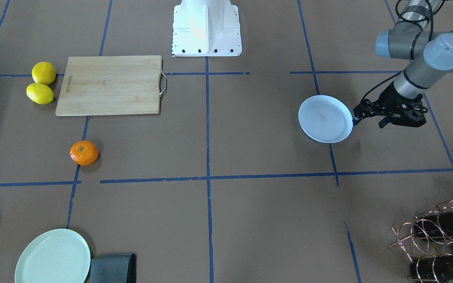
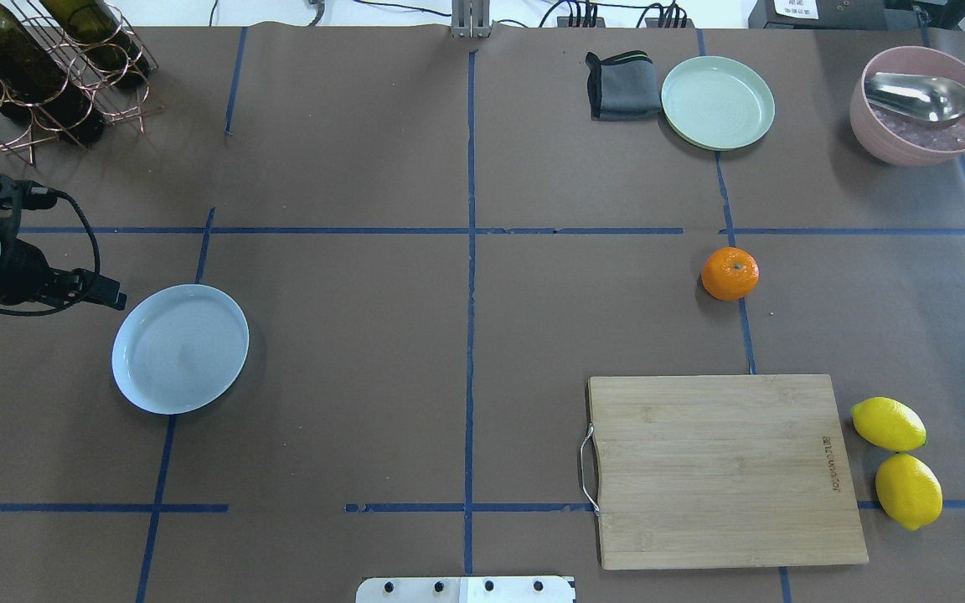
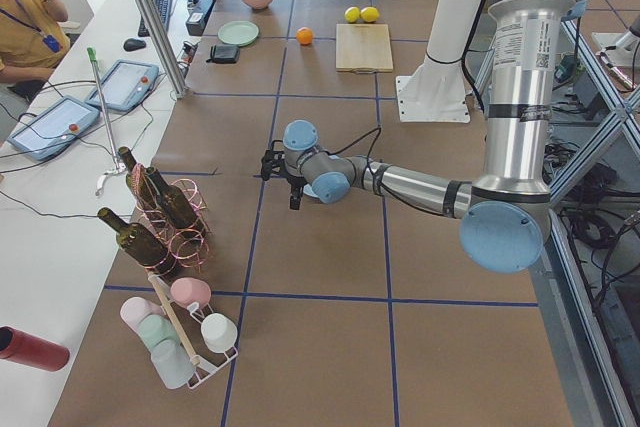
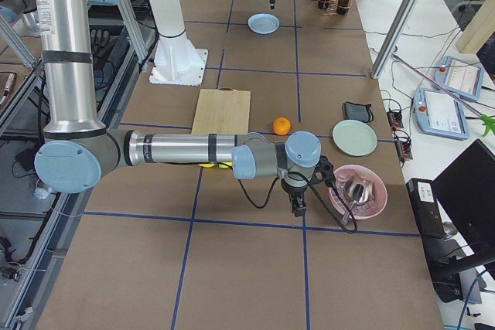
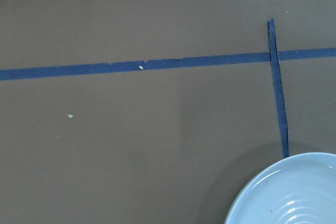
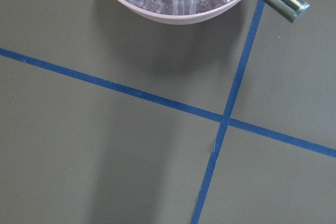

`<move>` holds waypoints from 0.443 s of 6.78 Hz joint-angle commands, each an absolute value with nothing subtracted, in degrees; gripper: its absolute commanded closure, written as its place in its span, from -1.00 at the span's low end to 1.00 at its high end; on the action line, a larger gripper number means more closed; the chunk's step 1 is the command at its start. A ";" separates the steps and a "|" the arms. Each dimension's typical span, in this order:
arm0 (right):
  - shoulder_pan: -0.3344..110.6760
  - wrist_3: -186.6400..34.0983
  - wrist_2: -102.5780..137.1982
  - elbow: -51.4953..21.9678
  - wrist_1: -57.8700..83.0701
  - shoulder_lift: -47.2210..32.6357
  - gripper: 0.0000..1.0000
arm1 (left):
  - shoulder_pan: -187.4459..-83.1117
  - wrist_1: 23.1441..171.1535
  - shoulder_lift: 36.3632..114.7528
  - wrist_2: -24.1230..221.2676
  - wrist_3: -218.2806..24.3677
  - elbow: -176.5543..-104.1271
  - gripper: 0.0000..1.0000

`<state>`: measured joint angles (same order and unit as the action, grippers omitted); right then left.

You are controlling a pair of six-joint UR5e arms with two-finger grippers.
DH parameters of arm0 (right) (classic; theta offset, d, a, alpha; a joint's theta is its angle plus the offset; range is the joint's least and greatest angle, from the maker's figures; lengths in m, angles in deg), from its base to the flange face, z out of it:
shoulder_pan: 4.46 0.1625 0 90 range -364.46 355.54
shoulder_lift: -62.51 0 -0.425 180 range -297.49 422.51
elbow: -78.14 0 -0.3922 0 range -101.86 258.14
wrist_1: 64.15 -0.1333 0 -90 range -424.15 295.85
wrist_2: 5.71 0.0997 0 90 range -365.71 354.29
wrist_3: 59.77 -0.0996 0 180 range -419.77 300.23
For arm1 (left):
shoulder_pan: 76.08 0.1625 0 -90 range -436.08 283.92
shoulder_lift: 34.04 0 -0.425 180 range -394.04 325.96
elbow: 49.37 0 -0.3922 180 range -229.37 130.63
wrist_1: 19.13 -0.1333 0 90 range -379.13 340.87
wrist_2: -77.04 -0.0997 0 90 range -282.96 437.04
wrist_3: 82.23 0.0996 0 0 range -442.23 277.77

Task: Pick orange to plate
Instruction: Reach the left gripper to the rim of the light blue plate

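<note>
Your orange (image 2: pixel 730 273) sits bare on the table in the robot's right half, on a blue tape line, between the wooden cutting board (image 2: pixel 725 469) on the robot's side and the pale green plate (image 2: pixel 718 102) on the far side; nothing touches it. Two lemons (image 2: pixel 889 423) lie just beside the board's outer edge, and a folded grey cloth (image 2: pixel 621 85) rests against the green plate. The white plate (image 2: pixel 180 348) lies well apart from the orange, across in the left half, with nothing on it. The left gripper (image 2: pixel 101 291) hangs just beside that plate's outer rim, over bare table, with nothing visibly in it; its fingers stand wide apart. The right gripper (image 4: pixel 296 205) points down near the pink bowl (image 2: pixel 922 105) that holds ice cubes and a metal spoon (image 2: pixel 918 96); it is wide open too.
</note>
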<state>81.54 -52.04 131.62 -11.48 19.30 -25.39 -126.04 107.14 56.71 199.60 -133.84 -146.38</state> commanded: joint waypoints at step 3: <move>80.79 -52.03 131.66 -11.51 18.47 -25.46 -1.00 | -120.21 107.43 56.67 194.81 -138.21 -145.96 -0.55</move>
<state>80.89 -51.97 131.66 -11.50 18.53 -25.46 -120.81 107.42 56.80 195.18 -137.85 -146.04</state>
